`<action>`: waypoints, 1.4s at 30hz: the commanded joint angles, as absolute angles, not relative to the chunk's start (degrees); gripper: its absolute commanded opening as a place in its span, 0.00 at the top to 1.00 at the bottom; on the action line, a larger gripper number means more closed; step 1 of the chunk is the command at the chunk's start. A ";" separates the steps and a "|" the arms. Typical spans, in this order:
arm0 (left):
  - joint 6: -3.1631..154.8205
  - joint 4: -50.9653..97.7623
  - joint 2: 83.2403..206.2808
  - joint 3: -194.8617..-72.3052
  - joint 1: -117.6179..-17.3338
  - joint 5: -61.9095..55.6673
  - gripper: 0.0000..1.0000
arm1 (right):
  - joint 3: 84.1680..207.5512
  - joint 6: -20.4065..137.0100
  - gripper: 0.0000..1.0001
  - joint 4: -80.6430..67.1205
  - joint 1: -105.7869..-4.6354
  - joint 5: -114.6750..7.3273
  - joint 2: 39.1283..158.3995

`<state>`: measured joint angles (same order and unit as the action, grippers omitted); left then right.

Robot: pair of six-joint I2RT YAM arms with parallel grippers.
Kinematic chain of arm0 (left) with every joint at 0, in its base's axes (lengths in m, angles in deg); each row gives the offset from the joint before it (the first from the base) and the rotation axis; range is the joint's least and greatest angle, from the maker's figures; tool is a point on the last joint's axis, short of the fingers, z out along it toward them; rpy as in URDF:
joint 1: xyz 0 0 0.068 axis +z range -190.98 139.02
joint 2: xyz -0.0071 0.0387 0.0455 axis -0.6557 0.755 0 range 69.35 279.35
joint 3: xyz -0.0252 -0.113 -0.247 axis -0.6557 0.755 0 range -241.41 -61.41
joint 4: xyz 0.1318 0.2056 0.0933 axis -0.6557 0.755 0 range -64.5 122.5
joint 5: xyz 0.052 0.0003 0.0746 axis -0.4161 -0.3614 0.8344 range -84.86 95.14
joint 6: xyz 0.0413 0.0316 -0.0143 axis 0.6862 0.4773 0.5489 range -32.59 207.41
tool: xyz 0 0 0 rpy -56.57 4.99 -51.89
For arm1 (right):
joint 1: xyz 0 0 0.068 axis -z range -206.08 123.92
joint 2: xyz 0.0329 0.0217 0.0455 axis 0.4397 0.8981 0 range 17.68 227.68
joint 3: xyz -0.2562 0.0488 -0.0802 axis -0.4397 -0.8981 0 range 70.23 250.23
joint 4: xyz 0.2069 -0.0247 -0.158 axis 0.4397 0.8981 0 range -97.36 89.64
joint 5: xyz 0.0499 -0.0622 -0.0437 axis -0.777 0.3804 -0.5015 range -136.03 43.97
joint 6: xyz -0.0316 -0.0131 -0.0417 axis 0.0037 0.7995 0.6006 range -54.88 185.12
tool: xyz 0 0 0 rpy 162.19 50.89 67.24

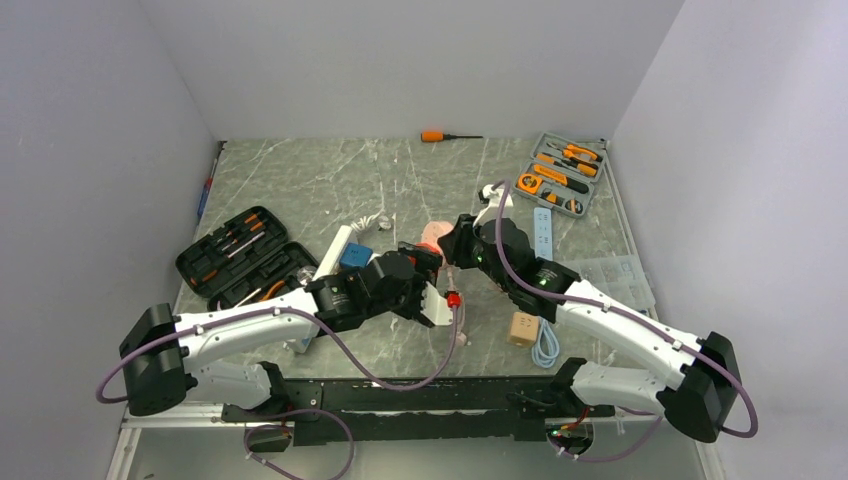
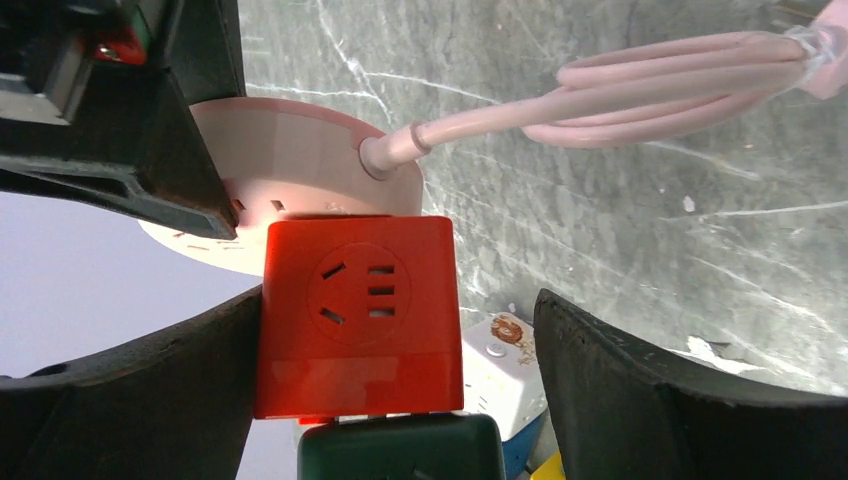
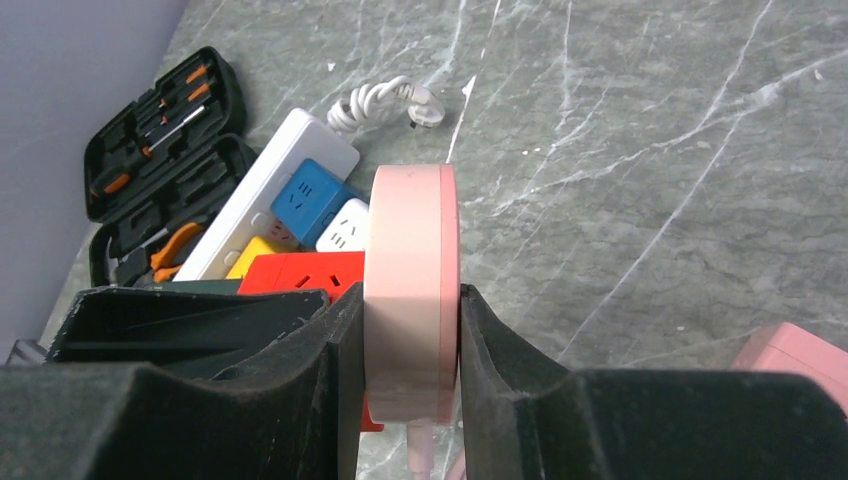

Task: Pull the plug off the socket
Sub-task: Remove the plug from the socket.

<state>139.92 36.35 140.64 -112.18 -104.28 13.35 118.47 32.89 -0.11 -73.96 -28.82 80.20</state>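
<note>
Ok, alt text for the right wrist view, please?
The right gripper is shut on a pink round socket disc, held edge-on between its black fingers. A red cube adapter sits against the disc's left side, with a white power strip and an open black tool case behind on the grey marble table.

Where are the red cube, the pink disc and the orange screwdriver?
red cube (image 2: 360, 300): left wrist view, its face with holes.
pink disc (image 3: 410, 290): right wrist view, its rim.
orange screwdriver (image 1: 433, 136): top view, its handle.
</note>
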 commanded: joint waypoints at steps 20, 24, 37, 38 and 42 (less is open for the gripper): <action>143.99 28.61 140.12 -112.91 -104.51 20.30 0.97 | 118.59 25.84 0.30 -10.82 -75.44 -31.82 80.08; 144.00 28.64 139.82 -113.61 -104.57 20.84 0.98 | 119.63 26.18 0.25 -12.54 -75.40 -31.50 83.53; 143.86 27.48 138.98 -114.76 -104.53 20.54 1.00 | 118.94 25.32 0.32 -20.86 -75.28 -33.40 91.02; 143.95 27.18 138.97 -114.97 -104.52 20.62 1.00 | 118.99 25.00 0.33 -21.35 -75.31 -33.37 91.64; 144.02 26.15 139.17 -116.30 -104.53 20.01 1.00 | 119.54 23.76 0.37 -22.62 -75.33 -33.74 94.45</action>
<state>143.00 35.50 141.19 -110.93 -103.45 23.20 118.10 26.64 -14.49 -74.25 -30.02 92.10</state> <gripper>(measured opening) 0.685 0.639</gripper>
